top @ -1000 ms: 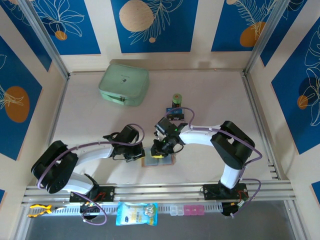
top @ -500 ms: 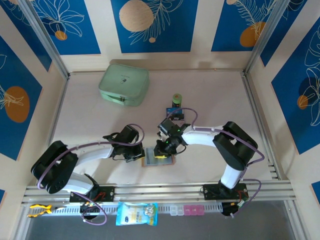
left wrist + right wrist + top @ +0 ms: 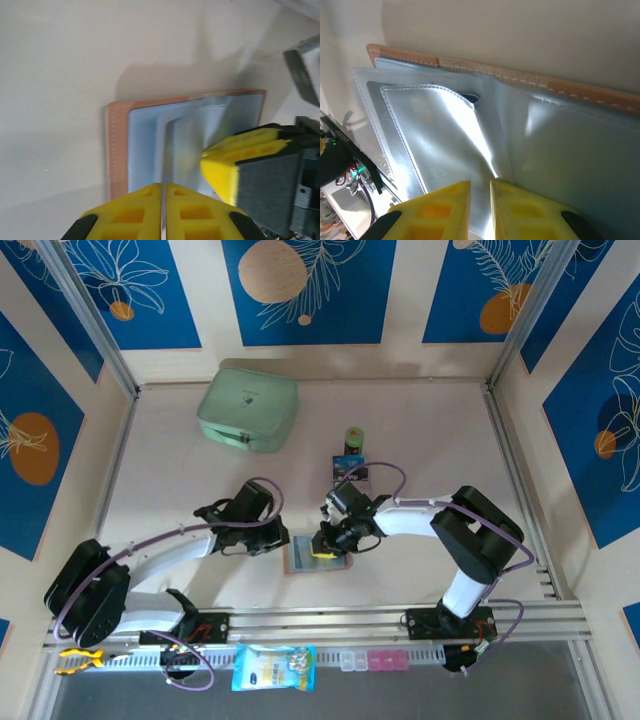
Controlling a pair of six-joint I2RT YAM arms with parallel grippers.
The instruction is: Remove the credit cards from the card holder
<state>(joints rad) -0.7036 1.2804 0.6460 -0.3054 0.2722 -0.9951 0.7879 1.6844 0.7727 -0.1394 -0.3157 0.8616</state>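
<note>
The card holder (image 3: 301,558) lies open on the table near the front edge, pinkish-brown outside with pale grey-blue panels (image 3: 142,145). My left gripper (image 3: 283,543) is shut, its tips (image 3: 163,187) together over the holder's near side with nothing between them. My right gripper (image 3: 328,543) is part open around a raised inner flap of the holder (image 3: 445,135); the fold runs into the narrow gap between its tips (image 3: 480,187). A dark card edge (image 3: 471,98) peeks from a pocket. A dark blue credit card (image 3: 350,464) lies on the table behind the holder.
A small green-and-black cylinder (image 3: 353,438) stands just behind the loose card. A big mint-green case (image 3: 248,410) sits at the back left. The table's front rail (image 3: 320,620) runs close in front of the holder. The right gripper's yellow finger (image 3: 225,170) is beside my left tips.
The right gripper has shifted slightly right and toward the front with the flap. The left arm's elbow has swung out to the left and its gripper has edged away from the front rail.
</note>
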